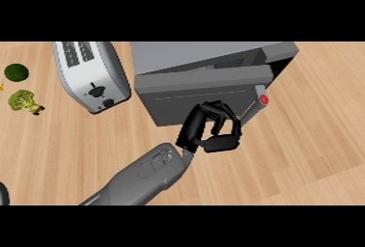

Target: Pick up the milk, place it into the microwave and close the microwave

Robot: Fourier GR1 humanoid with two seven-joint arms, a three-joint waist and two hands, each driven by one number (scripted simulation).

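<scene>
The grey microwave point(206, 54) stands at the back middle of the counter. Its door point(178, 94) is swung most of the way in, leaving a dark gap point(280, 63) at the right end. A red button point(263, 100) shows near the door's right edge. My left hand point(210, 129) is against the lower front of the door, fingers curled and nothing visible in them. Its grey forearm point(146, 176) comes in from the lower left. No milk shows anywhere in the view. The right hand is out of sight.
A silver toaster point(91, 75) stands left of the microwave. Further left lie a broccoli floret point(23, 101) and a dark green round fruit point(16, 72). A dark curved edge point(4, 193) shows at the lower left border. Bare wooden counter point(306, 154) lies to the right.
</scene>
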